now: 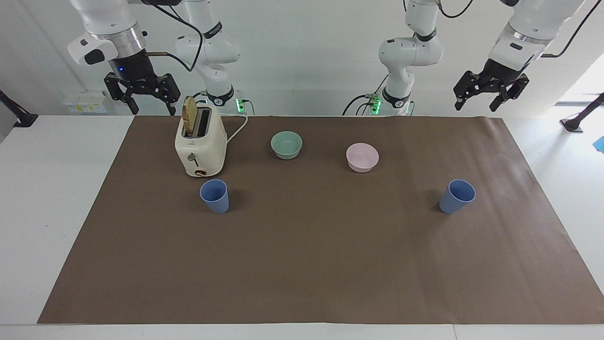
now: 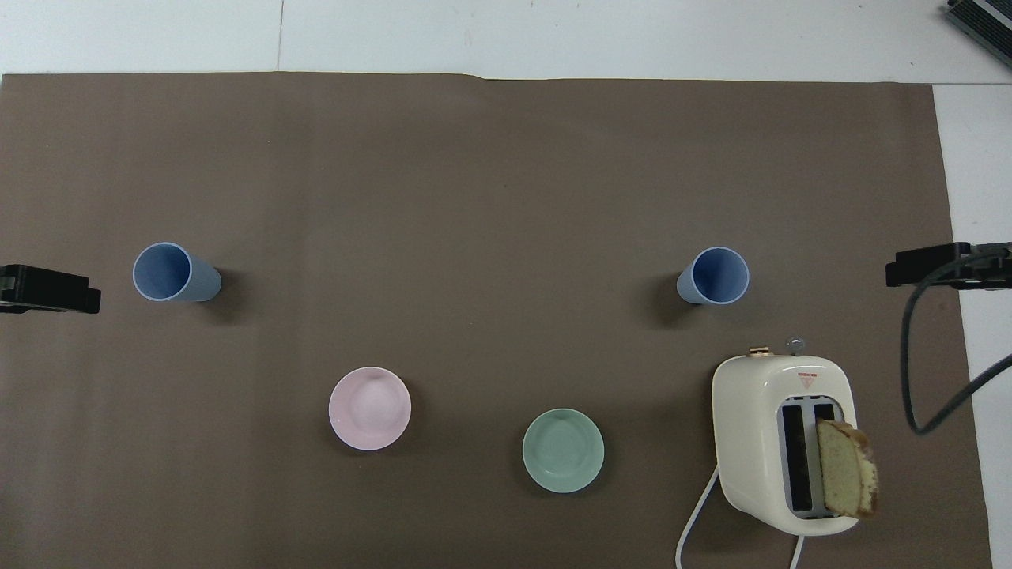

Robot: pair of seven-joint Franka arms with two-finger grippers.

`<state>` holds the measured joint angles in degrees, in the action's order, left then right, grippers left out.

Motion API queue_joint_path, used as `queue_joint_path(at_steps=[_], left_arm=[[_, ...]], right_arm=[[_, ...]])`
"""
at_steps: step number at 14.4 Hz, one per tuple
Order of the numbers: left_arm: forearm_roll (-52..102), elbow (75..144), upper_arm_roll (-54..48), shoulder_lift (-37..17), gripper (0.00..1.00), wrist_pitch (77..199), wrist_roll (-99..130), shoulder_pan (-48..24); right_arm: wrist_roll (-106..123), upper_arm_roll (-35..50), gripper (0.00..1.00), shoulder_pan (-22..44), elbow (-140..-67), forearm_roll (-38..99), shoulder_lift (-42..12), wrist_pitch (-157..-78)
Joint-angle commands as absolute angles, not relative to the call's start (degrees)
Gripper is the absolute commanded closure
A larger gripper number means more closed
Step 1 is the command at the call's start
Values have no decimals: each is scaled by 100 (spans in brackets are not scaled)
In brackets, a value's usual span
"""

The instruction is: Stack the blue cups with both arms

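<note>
Blue cups [image 1: 215,195] [image 1: 457,196] upright, mouths up, apart

Two blue cups [image 1: 215,195] [image 1: 457,196], two bowls, one mint-green [image 1: 286,144] and one pink [image 1: 362,157], one cream toaster [image 1: 200,146] with one bread slice [image 1: 189,114] in it, one brown mat [image 1: 302,264], two arms with one gripper each [image 1: 150,103] [image 1: 477,101].
</note>
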<state>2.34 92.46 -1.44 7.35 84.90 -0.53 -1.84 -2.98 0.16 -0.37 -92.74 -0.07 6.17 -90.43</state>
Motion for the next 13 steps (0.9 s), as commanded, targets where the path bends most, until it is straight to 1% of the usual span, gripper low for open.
queue_joint_path(at_steps=[1,8,11,13], left_arm=[[193,9377,-184,826,0,8446,-88,-141],[193,9413,-167,800,0,8560,-70,-114],[202,9702,-149,730,0,9138,-70,8],[202,9878,-149,529,0,9526,-62,158]], right_arm=[[-185,35,0,-97,-9308,44,677,-8991],[-185,35,0,-105,-9308,44,677,-9000],[-185,35,0,-105,-9308,44,677,-8991],[-185,35,0,-105,-9308,44,677,-8991]])
